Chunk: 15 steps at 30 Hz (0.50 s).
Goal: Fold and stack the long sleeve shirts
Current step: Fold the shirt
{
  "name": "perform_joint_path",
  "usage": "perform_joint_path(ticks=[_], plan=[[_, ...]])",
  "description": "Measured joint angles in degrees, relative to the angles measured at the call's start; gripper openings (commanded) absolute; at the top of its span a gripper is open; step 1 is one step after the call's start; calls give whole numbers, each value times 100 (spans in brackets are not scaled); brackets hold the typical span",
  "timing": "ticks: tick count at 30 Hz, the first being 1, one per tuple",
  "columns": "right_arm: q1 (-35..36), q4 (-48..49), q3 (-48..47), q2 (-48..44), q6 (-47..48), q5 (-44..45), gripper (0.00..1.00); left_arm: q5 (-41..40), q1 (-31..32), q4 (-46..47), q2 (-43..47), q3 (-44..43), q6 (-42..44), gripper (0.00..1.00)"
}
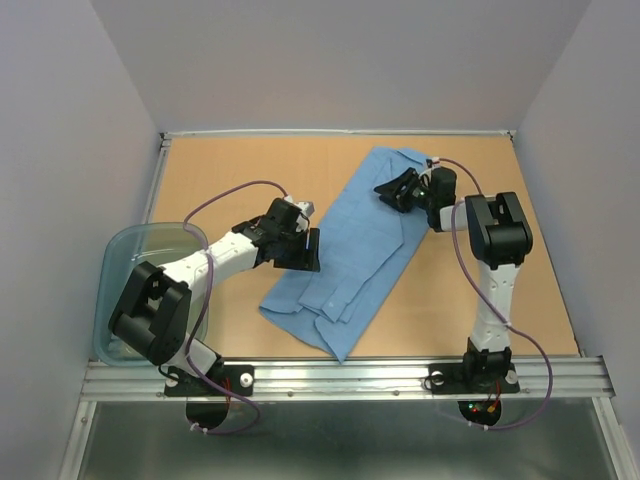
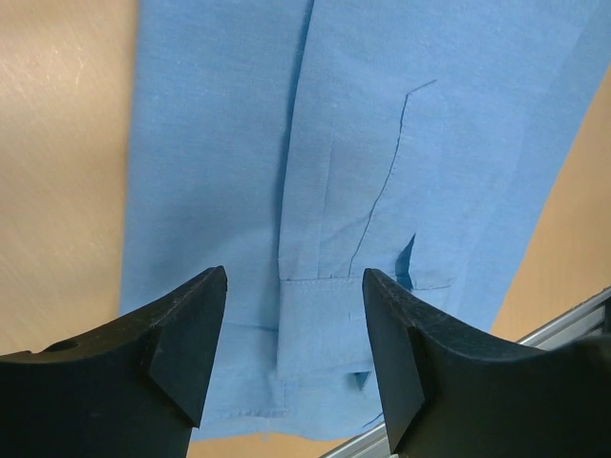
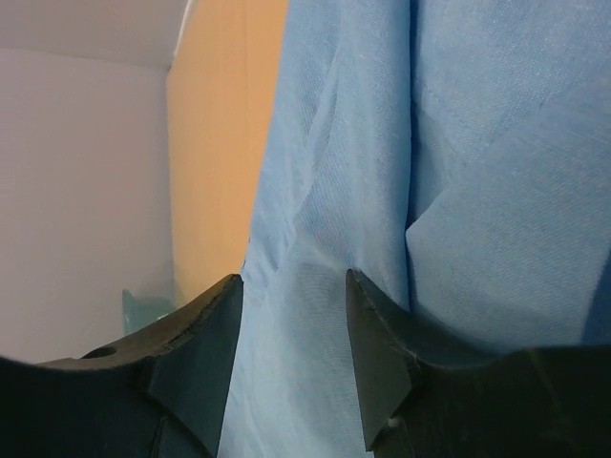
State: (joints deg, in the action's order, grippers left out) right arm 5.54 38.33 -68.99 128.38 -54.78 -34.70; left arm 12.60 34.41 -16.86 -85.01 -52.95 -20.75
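One light blue long sleeve shirt (image 1: 355, 245) lies on the table as a long narrow strip, running from the far right down to the near middle. Its layered cuff end is at the near end. My left gripper (image 1: 300, 250) is open, hovering above the strip's left edge; in the left wrist view the shirt (image 2: 382, 143) with a cuff and placket shows between the open fingers (image 2: 196, 334). My right gripper (image 1: 397, 188) is open, low over the shirt's far end; in the right wrist view the cloth (image 3: 458, 172) lies between the fingers (image 3: 377, 343), not pinched.
A clear bluish plastic tub (image 1: 120, 265) stands at the table's left edge, beside the left arm. A metal rail (image 1: 350, 375) runs along the near edge. Grey walls enclose the far side and both other sides. Bare wood (image 1: 230, 170) lies far left.
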Motion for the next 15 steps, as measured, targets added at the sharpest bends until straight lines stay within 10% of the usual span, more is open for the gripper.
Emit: perform_joint_path(ticks=[15], plan=[[-96,70,1941,-1993,129,-575,54,-205,-2,81,33,-2,2,70]])
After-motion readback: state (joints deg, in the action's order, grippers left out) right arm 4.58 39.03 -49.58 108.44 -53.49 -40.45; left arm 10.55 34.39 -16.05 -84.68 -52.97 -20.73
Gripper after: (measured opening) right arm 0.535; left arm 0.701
